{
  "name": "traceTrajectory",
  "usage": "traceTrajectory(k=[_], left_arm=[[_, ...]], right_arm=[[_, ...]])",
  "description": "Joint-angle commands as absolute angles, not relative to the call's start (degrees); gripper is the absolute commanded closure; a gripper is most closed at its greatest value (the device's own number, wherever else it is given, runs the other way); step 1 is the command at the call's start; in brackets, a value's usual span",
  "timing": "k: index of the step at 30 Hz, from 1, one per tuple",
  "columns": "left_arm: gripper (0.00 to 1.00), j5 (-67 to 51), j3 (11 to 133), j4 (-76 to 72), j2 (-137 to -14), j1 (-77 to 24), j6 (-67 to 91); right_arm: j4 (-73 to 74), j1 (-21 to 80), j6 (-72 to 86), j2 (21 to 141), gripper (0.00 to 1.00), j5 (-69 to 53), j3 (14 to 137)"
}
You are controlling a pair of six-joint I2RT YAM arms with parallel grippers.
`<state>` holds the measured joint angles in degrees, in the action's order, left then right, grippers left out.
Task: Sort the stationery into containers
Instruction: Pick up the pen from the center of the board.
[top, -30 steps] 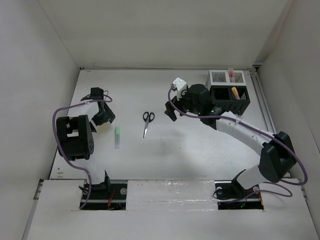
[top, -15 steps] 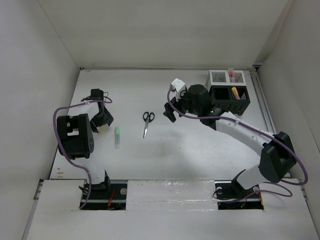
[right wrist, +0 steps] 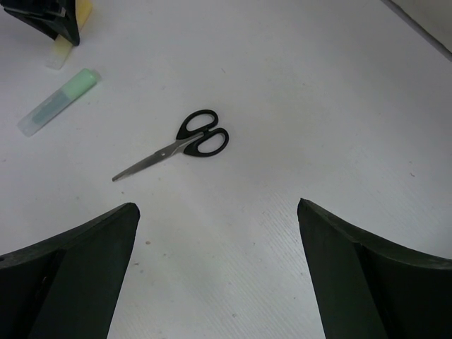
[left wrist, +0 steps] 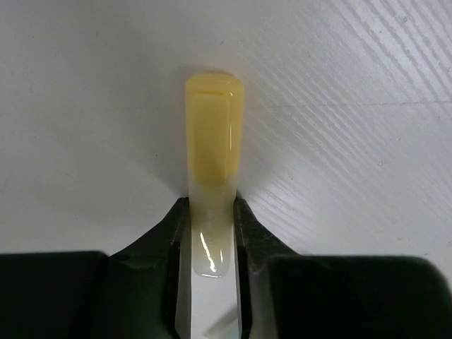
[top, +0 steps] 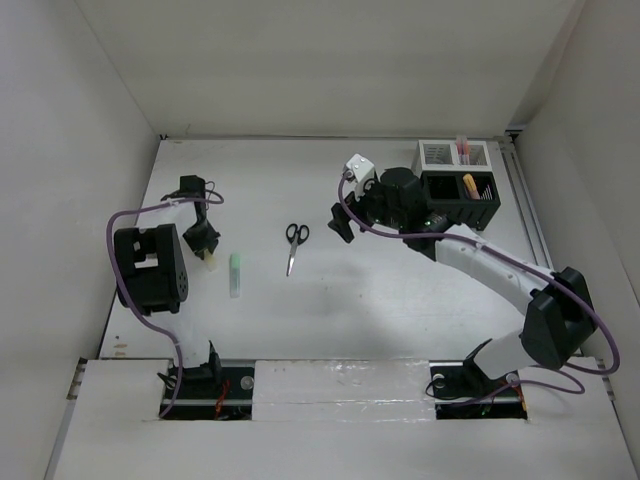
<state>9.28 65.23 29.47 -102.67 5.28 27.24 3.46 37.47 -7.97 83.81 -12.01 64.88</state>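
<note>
- White-walled bay around a white table.
- Left gripper, at 9 o'clock on the table: jaws clamped on both sides of the yellow highlighter.
- Green highlighter: lying flat, just beside that gripper toward 3 o'clock.
- Scissors: near the centre, blades closed.
- Right gripper: fingers spread wide, grasping nothing, at 3 o'clock of the scissors.
- Black mesh organiser joined to the white mesh box: at 2 o'clock, with a few items standing inside.

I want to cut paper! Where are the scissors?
In the top view the scissors lie flat on the table, right of the green highlighter and left of the right tool.
</note>
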Motion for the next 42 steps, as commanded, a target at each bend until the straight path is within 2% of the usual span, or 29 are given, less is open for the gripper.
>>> traceTrajectory(k=[1,6,11,18,22,23,27,37,42], left_arm=[[1.00,7.5,64.6,31.4,-106.4,6.0,26.0],[1.00,9.1,65.1,31.4,-102.6,6.0,26.5],[1.00,13.3,65.1,30.8,-90.6,1.9,26.5],[1.00,-3.5,62.7,23.3,-76.7,1.8,22.9],[1.00,-17.7,59.8,18.8,-70.7,0.4,21.7],[1.00,-17.8,59.8,18.8,-69.5,-1.0,21.2],[1.00,-10.0,59.2,18.8,-62.2,-7.5,21.8],[1.00,-22.5,53.3,15.9,-54.1,-8.1,18.8],[1.00,-23.9,53.3,15.1,-53.5,-8.1,18.8]], right_arm=[[1.8,36.2,-8.5,82.0,0.00,-13.0,65.7],[-0.2,34.0,-7.2,82.0,0.00,-17.3,64.5],[-4.7,32.9,-5.1,83.1,0.00,-22.2,63.2],[-14.7,31.4,1.2,83.7,0.00,-27.7,60.8],[-23.0,29.2,10.7,82.0,0.00,-29.2,60.0],[-24.0,29.2,12.3,82.0,0.00,-29.2,61.0],[-22.8,31.0,20.1,84.9,0.01,-25.2,66.9],[-13.5,42.4,22.9,94.3,0.07,-14.8,84.0],[-9.9,47.6,22.9,99.3,0.10,-9.9,89.7]])
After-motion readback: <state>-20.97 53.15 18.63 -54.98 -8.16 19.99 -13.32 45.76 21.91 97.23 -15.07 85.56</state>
